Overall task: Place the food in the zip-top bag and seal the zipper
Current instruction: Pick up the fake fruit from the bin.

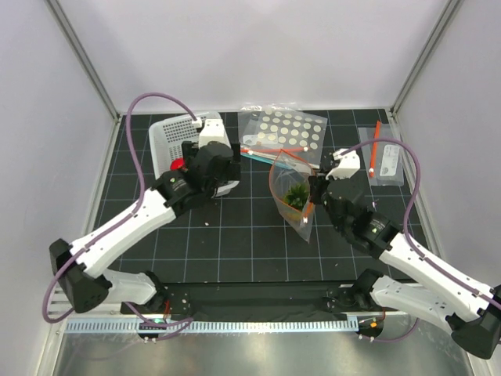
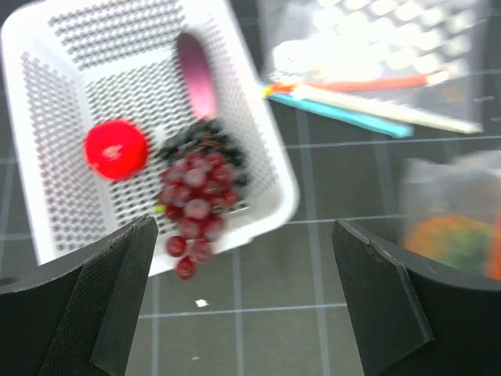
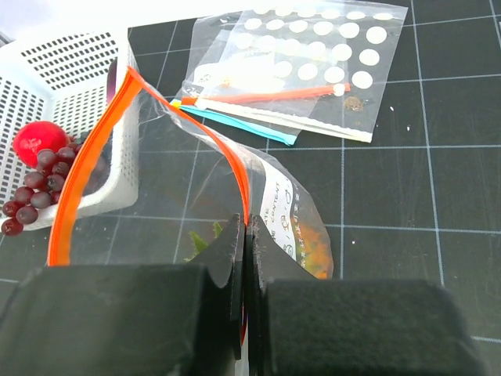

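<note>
While right hand [image 3: 244, 225] pinches zipper [image 3: 92, 160], left hand [image 2: 244, 229] gapes

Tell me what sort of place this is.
Probably a robot test cell in a lab: plain white panel walls on aluminium posts box in a black gridded mat, with white-and-black left arm and right arm bolted at its near edge.

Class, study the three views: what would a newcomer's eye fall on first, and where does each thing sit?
The zip-top bag stands mid-table, its orange zipper gaping, pinched by the shut right gripper, with the pineapple inside. To its left, the dark grape bunch spills over the rim of the white basket beside the red apple, under the open left gripper.
</note>
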{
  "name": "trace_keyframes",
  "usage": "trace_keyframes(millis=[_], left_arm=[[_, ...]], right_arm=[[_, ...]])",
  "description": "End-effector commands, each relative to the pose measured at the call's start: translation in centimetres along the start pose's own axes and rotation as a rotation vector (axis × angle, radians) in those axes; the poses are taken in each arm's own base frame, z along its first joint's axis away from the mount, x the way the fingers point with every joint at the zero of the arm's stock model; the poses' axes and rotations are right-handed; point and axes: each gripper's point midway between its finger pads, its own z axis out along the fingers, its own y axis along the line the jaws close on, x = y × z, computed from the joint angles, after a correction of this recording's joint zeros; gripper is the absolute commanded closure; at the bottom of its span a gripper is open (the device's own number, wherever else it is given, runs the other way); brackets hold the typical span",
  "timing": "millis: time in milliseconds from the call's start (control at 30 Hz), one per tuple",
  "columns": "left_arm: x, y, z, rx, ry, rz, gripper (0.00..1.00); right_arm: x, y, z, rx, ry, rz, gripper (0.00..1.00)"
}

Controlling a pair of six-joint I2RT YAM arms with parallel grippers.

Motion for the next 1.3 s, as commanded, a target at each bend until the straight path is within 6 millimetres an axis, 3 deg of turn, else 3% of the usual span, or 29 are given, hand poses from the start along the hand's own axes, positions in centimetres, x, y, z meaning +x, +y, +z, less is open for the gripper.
trace_keyframes(millis=[0, 133, 367, 667, 700, 800, 900, 933, 1067, 1133, 1267], left_arm=[[1.5, 1.9, 2.8, -0.114, 0.075, 0.037, 0.02], [4.4, 1.8, 7.0, -0.176, 0.201, 0.109, 0.00], [7.8, 4.0, 11.1, -0.260, 0.339, 0.138, 0.00], [12.9, 6.0, 13.4, -0.318, 0.531, 0.166, 0.00], [14.3, 5.5, 13.7, -0.279, 0.583, 0.150, 0.00], [16.1, 5.2, 14.0, -0.227, 0.662, 0.100, 0.05], [15.9, 5.5, 13.8, -0.236, 0.653, 0.087, 0.24], [14.6, 5.6, 13.2, -0.228, 0.614, 0.068, 0.38], [11.0, 5.2, 11.6, -0.170, 0.459, -0.025, 0.67], [9.2, 5.0, 10.5, -0.137, 0.382, -0.065, 0.79], [6.5, 4.3, 8.4, -0.088, 0.257, -0.094, 0.91]], right_arm=[[-1.9, 0.7, -0.1, -0.031, -0.066, 0.064, 0.99], [-1.6, 0.8, -0.1, -0.037, -0.056, 0.056, 0.99], [-0.9, 1.0, 0.0, -0.049, -0.038, 0.050, 0.99], [-0.6, 0.9, 0.1, -0.046, -0.033, 0.045, 0.99], [-0.7, 0.8, 0.0, -0.047, -0.035, 0.049, 0.98], [-0.7, 0.8, -0.1, -0.048, -0.036, 0.049, 0.98], [-0.6, 0.7, -0.1, -0.045, -0.034, 0.051, 0.98], [-0.5, 0.7, -0.1, -0.045, -0.033, 0.050, 0.98], [-0.6, 0.7, -0.1, -0.043, -0.035, 0.054, 0.98], [-0.3, 0.6, 0.1, -0.037, -0.031, 0.050, 0.98], [-0.2, 0.6, 0.2, -0.035, -0.030, 0.049, 0.98]])
